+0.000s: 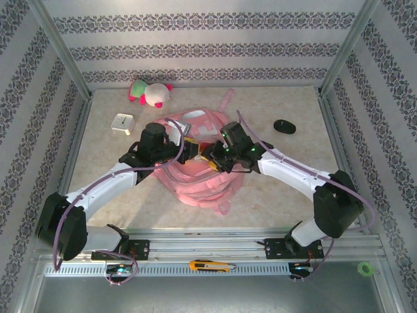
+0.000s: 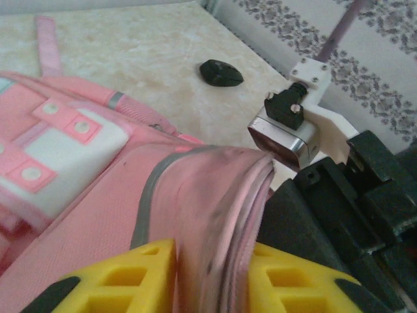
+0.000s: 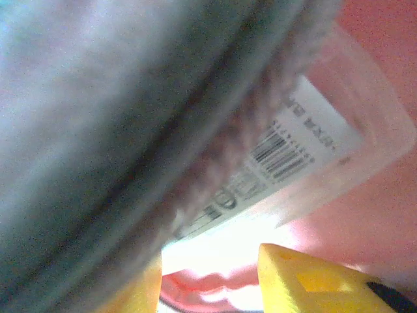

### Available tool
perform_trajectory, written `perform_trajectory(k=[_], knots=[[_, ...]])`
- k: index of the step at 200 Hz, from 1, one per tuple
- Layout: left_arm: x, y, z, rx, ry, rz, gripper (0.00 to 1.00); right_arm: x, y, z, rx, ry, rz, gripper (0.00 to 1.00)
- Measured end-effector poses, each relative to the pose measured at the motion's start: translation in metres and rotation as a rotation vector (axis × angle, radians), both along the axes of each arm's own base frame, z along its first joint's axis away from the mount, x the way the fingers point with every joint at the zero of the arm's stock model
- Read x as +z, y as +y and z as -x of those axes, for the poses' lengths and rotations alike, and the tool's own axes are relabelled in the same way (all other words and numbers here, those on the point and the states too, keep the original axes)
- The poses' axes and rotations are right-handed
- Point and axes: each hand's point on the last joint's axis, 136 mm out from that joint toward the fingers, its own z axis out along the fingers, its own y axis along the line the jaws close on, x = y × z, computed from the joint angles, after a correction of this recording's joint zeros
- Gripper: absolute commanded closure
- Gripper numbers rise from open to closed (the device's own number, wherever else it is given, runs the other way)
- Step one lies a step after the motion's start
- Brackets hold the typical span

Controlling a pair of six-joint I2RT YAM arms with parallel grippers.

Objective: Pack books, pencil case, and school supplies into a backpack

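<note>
Left pincer [image 2: 210, 277] straddles the pink backpack's [image 2: 85, 215] raised opening rim.

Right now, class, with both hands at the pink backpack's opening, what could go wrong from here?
The backpack rim fold sits between the fingers of the left hand; if it slips out, the opening may sag shut.
The right hand works very near the left, so they might collide.
Blurred fabric crowds the right wrist view, so aiming inside looks hard.
</note>
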Motion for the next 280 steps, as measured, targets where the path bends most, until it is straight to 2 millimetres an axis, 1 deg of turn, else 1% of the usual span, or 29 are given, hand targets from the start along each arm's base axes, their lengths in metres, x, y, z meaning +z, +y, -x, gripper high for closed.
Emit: perform_trajectory(k=[17,36,52,62,66,78,87,98,112,135,161,175,189,200,205,216,227,242,250,267,280], knots=[[0.011,-0.002,0.004,-0.016,-0.021,0.025,0.59,0.012,-0.013,0.01,-0.009,-0.02,0.001,0.55],[0.018,-0.003,0.008,-0.035,-0.032,0.041,0.57,0.027,-0.027,0.021,-0.015,-0.047,-0.005,0.59],[0.023,-0.006,0.015,-0.069,-0.034,0.058,0.57,0.032,-0.035,0.026,-0.017,-0.061,-0.005,0.61],[0.026,-0.008,0.018,-0.085,-0.036,0.067,0.6,0.032,-0.039,0.028,-0.017,-0.064,0.002,0.63],[0.028,-0.008,0.019,-0.09,-0.039,0.069,0.63,0.032,-0.04,0.028,-0.017,-0.063,0.005,0.64],[0.029,-0.007,0.022,-0.096,-0.042,0.071,0.76,0.032,-0.043,0.028,-0.011,-0.068,0.016,0.67],[0.028,-0.006,0.024,-0.1,-0.047,0.065,0.8,0.031,-0.043,0.028,-0.006,-0.073,0.022,0.68],[0.021,-0.006,0.027,-0.107,-0.034,0.048,0.82,0.031,-0.043,0.028,0.005,-0.081,0.028,0.71],[0.006,-0.005,0.03,-0.125,-0.003,0.017,0.86,0.031,-0.04,0.025,0.015,-0.091,0.033,0.73],[-0.027,-0.009,0.038,-0.163,0.06,-0.051,0.89,0.028,-0.032,0.017,0.026,-0.103,0.027,0.73],[-0.067,-0.021,0.057,-0.224,0.115,-0.165,0.91,0.019,-0.024,0.012,0.036,-0.111,0.02,0.73],[-0.085,-0.024,0.062,-0.231,0.132,-0.225,0.92,0.01,-0.023,0.011,0.034,-0.108,0.021,0.73],[-0.103,-0.021,0.06,-0.217,0.147,-0.275,0.92,-0.006,-0.025,0.011,0.029,-0.093,0.037,0.72],[-0.115,-0.018,0.058,-0.203,0.163,-0.309,0.92,-0.023,-0.027,0.011,0.021,-0.076,0.061,0.65],[-0.12,-0.017,0.057,-0.199,0.17,-0.321,0.92,-0.03,-0.029,0.012,0.016,-0.065,0.071,0.6],[-0.128,-0.017,0.057,-0.197,0.179,-0.34,0.92,-0.044,-0.033,0.011,0.003,-0.05,0.1,0.51],[-0.133,-0.017,0.058,-0.196,0.18,-0.358,0.92,-0.053,-0.036,0.011,0.002,-0.052,0.124,0.43],[-0.134,-0.018,0.057,-0.191,0.167,-0.372,0.92,-0.055,-0.039,0.008,-0.015,-0.066,0.144,0.4],[-0.135,-0.018,0.056,-0.187,0.16,-0.378,0.91,-0.055,-0.039,0.007,-0.019,-0.076,0.152,0.4],[-0.136,-0.017,0.056,-0.184,0.146,-0.382,0.89,-0.059,-0.04,0.005,-0.02,-0.082,0.172,0.53],[-0.135,-0.016,0.056,-0.178,0.135,-0.385,0.85,-0.069,-0.041,0.003,-0.018,-0.071,0.195,0.58]])
